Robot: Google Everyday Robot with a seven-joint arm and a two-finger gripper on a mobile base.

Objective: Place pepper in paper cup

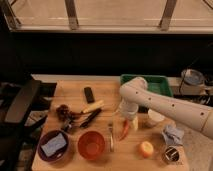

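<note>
Nearest you, the round fruit (146, 148) sits on the desk (70, 95), right of the pepper (124, 131) and closer to the front edge. The pepper lies flat, untouched. Just above and behind the pepper hangs the gripper (128, 118), fingers released, holding nothing. The paper cup (154, 118) stands upright, right of the pepper and slightly farther back.

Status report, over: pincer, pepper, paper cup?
Pincer open, low over the pepper's upper end. Pepper lying on the table, not gripped. Paper cup upright nearby. Fork alongside the pepper, on the side away from the cup.
</note>
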